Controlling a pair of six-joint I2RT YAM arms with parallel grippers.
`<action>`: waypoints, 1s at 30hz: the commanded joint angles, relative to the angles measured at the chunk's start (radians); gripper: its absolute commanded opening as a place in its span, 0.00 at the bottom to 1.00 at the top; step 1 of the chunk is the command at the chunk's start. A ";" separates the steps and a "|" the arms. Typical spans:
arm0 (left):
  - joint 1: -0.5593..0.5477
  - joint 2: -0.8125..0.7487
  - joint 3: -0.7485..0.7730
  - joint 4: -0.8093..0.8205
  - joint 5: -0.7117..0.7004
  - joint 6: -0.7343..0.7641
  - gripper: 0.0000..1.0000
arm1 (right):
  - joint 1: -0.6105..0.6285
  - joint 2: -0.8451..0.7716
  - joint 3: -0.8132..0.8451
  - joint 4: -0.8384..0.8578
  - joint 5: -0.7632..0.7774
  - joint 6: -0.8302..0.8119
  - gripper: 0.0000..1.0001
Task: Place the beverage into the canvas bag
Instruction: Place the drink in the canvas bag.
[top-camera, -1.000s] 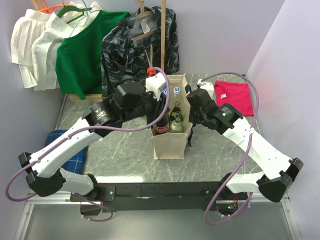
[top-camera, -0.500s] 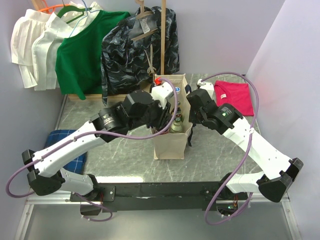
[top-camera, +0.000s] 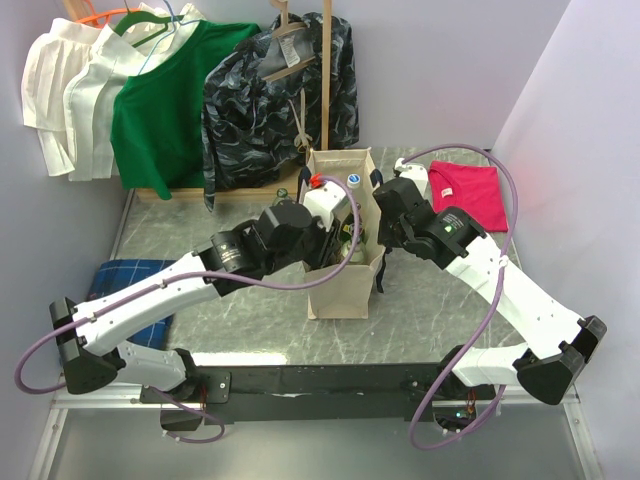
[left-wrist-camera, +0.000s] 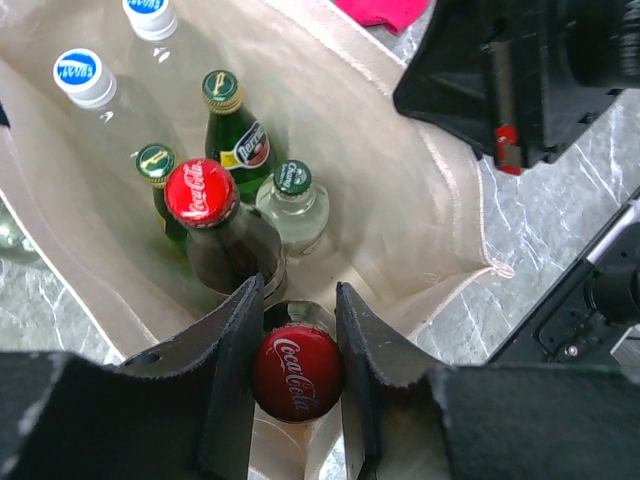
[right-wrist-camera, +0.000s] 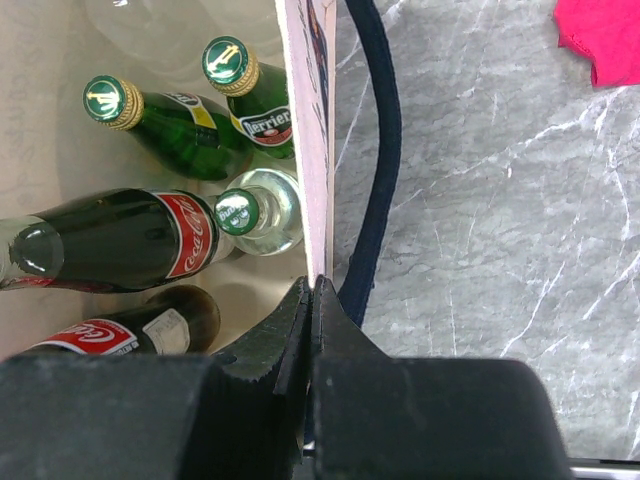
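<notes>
Your table (top-camera: 250, 325) is grey marble with pale veins. At its far right corner a pink garment (top-camera: 468, 192) lies flat. By the left edge lies a blue checked cloth (top-camera: 112, 272), only partly in view. Behind the far edge you have clothes on hangers: white garments (top-camera: 65, 90) at the left, then a green shirt (top-camera: 160, 100), then a dark patterned garment (top-camera: 260, 100) beside an upright wooden post (top-camera: 326, 70).
</notes>
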 joint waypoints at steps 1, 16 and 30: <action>-0.019 -0.087 -0.008 0.234 -0.051 -0.067 0.01 | -0.002 -0.077 0.052 0.056 0.057 -0.011 0.00; -0.034 -0.084 -0.049 0.274 -0.086 -0.088 0.01 | -0.003 -0.088 0.037 0.059 0.055 -0.013 0.00; -0.042 -0.083 -0.101 0.299 -0.132 -0.095 0.01 | -0.002 -0.083 0.049 0.054 0.057 -0.019 0.00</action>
